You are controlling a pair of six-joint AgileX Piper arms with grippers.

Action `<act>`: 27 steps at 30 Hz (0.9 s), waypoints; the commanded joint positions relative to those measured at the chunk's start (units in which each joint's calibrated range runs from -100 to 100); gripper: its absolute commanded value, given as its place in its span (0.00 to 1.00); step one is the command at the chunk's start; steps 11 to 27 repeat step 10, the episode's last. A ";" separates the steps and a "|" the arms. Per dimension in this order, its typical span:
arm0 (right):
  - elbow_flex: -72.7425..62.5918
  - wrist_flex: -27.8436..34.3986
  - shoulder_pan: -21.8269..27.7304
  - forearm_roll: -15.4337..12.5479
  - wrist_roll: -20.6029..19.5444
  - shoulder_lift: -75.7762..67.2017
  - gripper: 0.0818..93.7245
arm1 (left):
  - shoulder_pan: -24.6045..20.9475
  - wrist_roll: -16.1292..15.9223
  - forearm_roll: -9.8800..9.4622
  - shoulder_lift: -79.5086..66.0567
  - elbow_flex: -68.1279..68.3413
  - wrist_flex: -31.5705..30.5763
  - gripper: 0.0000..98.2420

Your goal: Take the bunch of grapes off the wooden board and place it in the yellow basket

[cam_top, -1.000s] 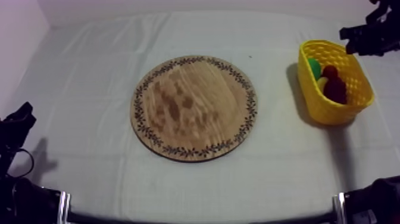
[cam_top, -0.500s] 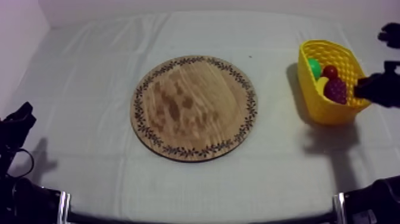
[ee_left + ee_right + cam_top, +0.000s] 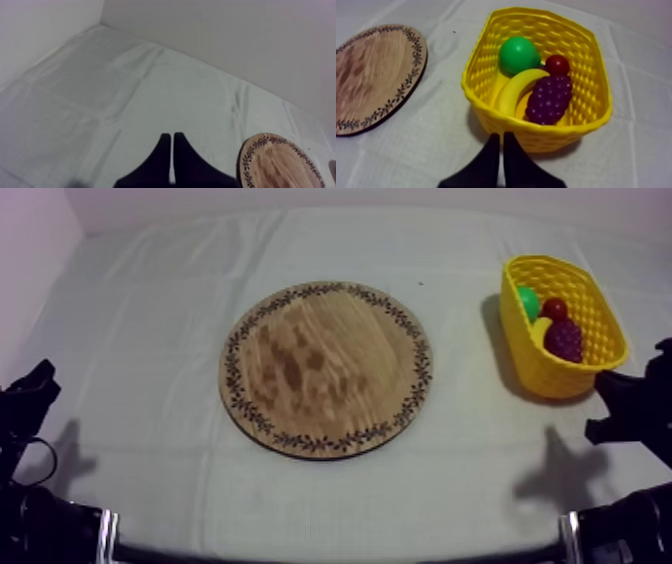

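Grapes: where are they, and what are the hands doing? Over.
Left hand, right hand shut, empty. Bunch of grapes in yellow basket. Nothing in the way.

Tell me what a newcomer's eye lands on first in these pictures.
The bright yellow basket at the right side of the table, holding the bunch of grapes, a banana, a green fruit and a small red fruit. Next, the round wooden board with its patterned rim, bare in the middle.
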 commanded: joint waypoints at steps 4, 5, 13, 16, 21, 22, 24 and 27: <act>1.55 -1.41 -2.07 3.08 -3.03 -7.23 0.00 | 0.02 0.01 0.01 0.02 -0.04 -0.01 0.00; 1.82 -1.64 -2.62 3.20 -1.75 -7.67 0.00 | 0.02 0.01 0.01 0.02 -0.04 -0.01 0.00; 2.41 -2.09 -3.79 3.43 0.58 -8.58 0.00 | 0.02 0.01 0.01 0.02 -0.04 -0.01 0.00; 2.41 -2.09 -3.79 3.43 0.58 -8.58 0.00 | 0.02 0.01 0.01 0.02 -0.04 -0.01 0.00; 2.41 -2.09 -3.79 3.43 0.58 -8.58 0.00 | 0.02 0.01 0.01 0.02 -0.04 -0.01 0.00; 2.41 -2.09 -3.79 3.43 0.58 -8.58 0.00 | 0.02 0.01 0.01 0.02 -0.04 -0.01 0.00; 2.41 -2.09 -3.79 3.43 0.58 -8.58 0.00 | 0.02 0.01 0.01 0.02 -0.04 -0.01 0.00; 2.41 -2.09 -3.79 3.43 0.58 -8.58 0.00 | 0.02 0.01 0.01 0.02 -0.04 -0.01 0.00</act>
